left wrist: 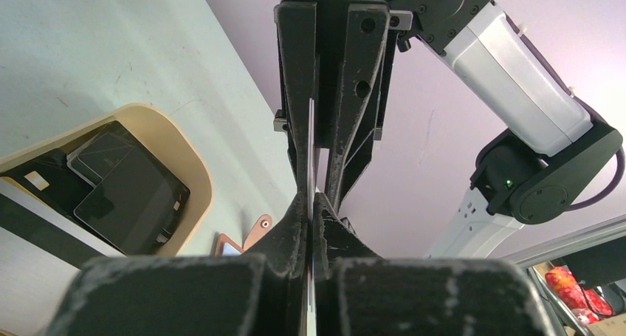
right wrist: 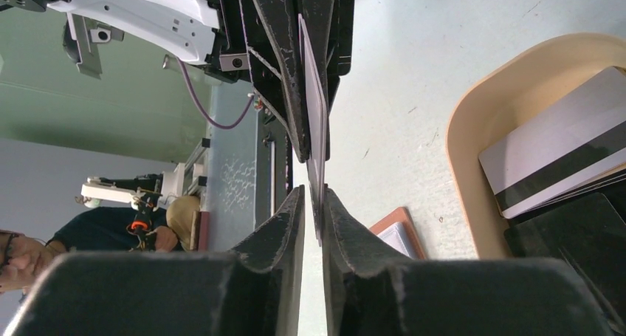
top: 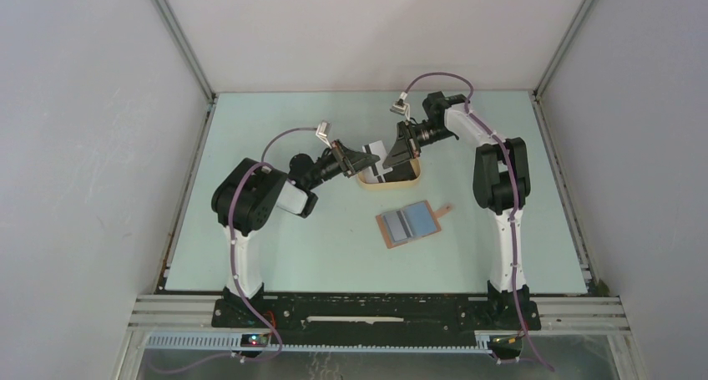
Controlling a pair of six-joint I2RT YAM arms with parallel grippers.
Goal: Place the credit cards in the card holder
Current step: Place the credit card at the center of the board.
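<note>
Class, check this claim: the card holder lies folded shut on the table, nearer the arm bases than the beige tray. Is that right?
Wrong in one respect: the card holder lies open on the table, light blue pockets up, nearer the arm bases than the beige tray. The top external view shows it.

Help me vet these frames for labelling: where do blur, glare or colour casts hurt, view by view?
Top external: even, soft light, no glare; card holder small but crisp. Left wrist: left fingers loom dark and soft, wall tinted purple, tray sharp. Right wrist: right fingers blurred up close, held credit card edge-on, a thin sliver.
</note>
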